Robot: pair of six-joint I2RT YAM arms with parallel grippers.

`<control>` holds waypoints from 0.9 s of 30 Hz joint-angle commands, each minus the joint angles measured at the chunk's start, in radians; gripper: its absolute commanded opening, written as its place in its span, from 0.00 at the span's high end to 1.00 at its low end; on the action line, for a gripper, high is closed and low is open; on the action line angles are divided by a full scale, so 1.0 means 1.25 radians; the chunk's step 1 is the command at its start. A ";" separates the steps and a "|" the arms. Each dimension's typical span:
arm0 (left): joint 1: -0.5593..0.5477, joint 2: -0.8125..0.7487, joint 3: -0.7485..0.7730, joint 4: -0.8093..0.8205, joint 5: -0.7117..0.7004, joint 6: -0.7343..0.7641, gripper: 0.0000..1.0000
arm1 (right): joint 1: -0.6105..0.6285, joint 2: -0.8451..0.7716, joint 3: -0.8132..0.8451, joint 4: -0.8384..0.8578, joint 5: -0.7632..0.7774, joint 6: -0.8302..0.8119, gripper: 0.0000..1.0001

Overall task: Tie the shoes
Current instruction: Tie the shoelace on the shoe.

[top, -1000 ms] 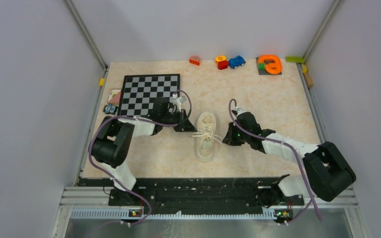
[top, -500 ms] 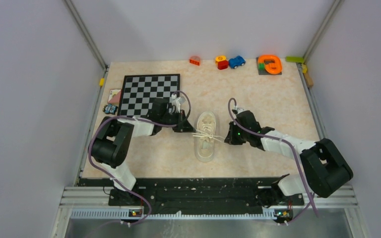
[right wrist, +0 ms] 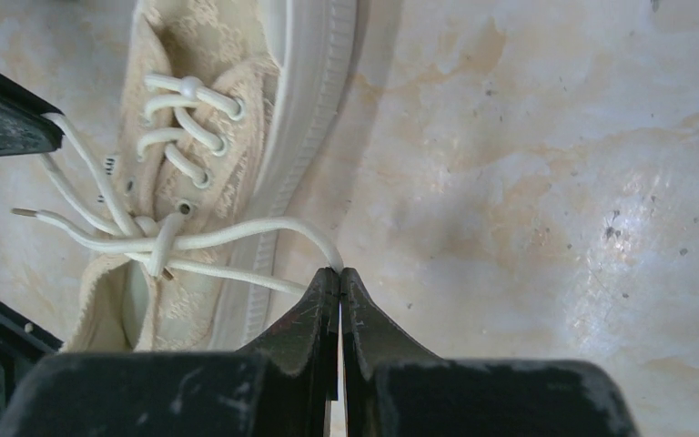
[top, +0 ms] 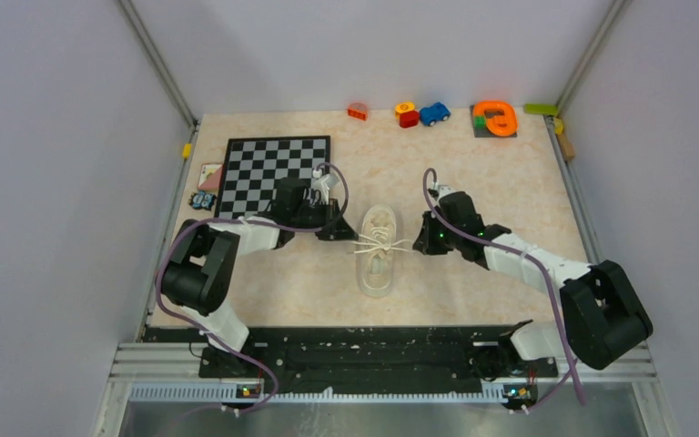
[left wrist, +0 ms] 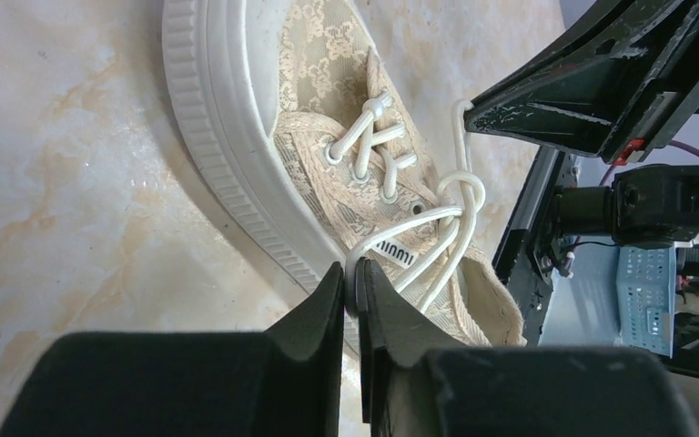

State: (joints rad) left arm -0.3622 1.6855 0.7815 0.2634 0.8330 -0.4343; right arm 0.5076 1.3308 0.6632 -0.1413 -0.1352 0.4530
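The sneaker lies on its sole about in the middle of the table, near the right corner of the chessboard and between the two grippers. Its long axis goes from near to far: the toe points to the far side, and the open heel end points to the near edge. The laces are crossed in a simple knot on top of the shoe, and one loop goes out to each side. The left gripper is at the left side of the shoe. Its fingers are nearly together, with only a thin slit, and a bend of lace sits in this slit. The right gripper is at the right side. Its fingers are pressed together and pinch a lace loop at the very tips.
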 commanded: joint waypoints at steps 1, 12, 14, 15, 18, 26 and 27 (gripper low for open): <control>0.004 -0.049 0.035 0.003 0.005 0.019 0.83 | -0.006 0.008 0.070 0.014 -0.026 -0.025 1.00; 0.003 -0.048 0.079 -0.055 -0.010 0.074 0.67 | -0.006 0.029 0.194 -0.079 -0.016 -0.108 0.53; 0.003 -0.043 0.082 -0.055 -0.007 0.078 0.66 | -0.006 -0.016 0.168 -0.083 -0.018 -0.124 0.53; 0.003 -0.040 0.084 -0.056 -0.002 0.082 0.66 | -0.006 -0.043 0.150 -0.080 -0.027 -0.131 0.53; 0.004 -0.032 0.095 -0.067 0.013 0.095 0.66 | -0.003 -0.120 0.081 -0.033 -0.149 -0.171 0.59; 0.004 -0.008 0.120 -0.067 0.049 0.102 0.67 | 0.083 -0.064 0.102 -0.022 -0.224 -0.213 0.66; 0.004 -0.006 0.122 -0.067 0.051 0.102 0.67 | 0.089 -0.047 0.106 -0.019 -0.223 -0.212 0.66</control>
State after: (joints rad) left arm -0.3614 1.6596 0.8989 0.1581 0.8543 -0.3290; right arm 0.5770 1.2045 0.7528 -0.1963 -0.3695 0.2283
